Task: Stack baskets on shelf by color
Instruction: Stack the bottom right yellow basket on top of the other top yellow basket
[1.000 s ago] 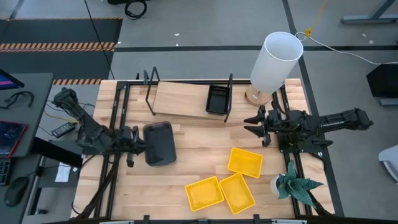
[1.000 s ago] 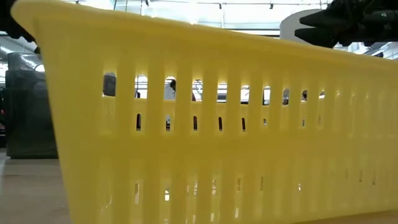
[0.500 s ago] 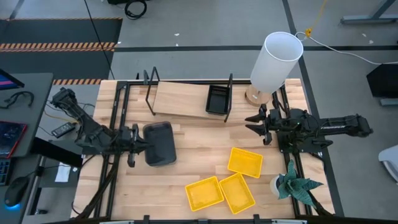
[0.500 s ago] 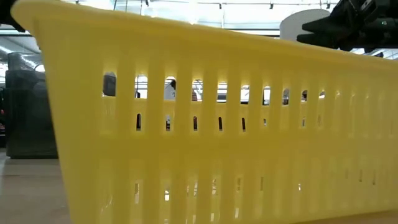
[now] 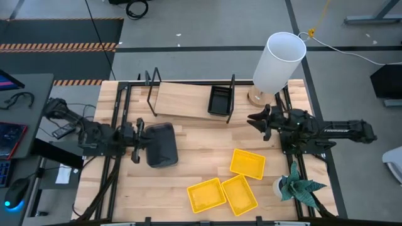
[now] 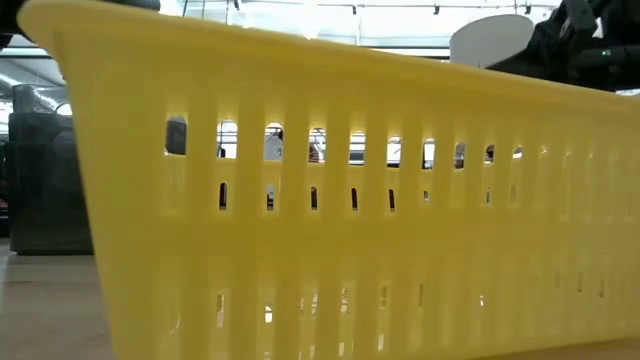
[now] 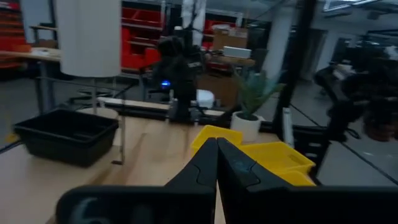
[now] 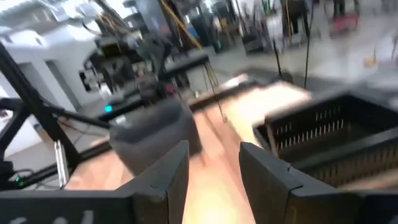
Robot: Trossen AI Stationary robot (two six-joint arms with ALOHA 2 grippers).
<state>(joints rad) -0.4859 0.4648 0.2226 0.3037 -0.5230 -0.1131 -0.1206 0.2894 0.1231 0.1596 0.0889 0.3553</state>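
A smoky grey basket (image 5: 161, 144) lies on the tabletop left of centre. My left gripper (image 5: 139, 139) is shut, with its tips (image 7: 216, 146) well above the basket's left long side. The wooden shelf (image 5: 182, 99) stands at the far edge, and a black basket (image 5: 220, 100) rests on its right end. My right gripper (image 5: 254, 124) is open and empty, right of the shelf. Its wrist view (image 8: 214, 155) shows the black basket (image 8: 336, 134) and the grey basket (image 8: 155, 134) ahead. Three yellow baskets (image 5: 247, 163) (image 5: 206, 194) (image 5: 239, 193) lie at the near right. One yellow basket (image 6: 320, 200) fills the low view. My left gripper's shut fingers come level from the table's left, to above the grey basket's left long rim (image 5: 147, 143). They do not touch it. The basket lies flat on the table.
A white cylindrical lamp (image 5: 276, 63) stands at the far right, just behind my right gripper. A small potted plant (image 5: 296, 185) stands at the near right. Black rails (image 5: 119, 125) run along both sides of the table. Bare wood lies between the grey basket and the yellow ones.
My left gripper has risen a little and tilted to level, and it has shifted a little toward the far edge beside the grey basket, which has stayed in place. My right gripper has crept slightly toward the far edge, still open.
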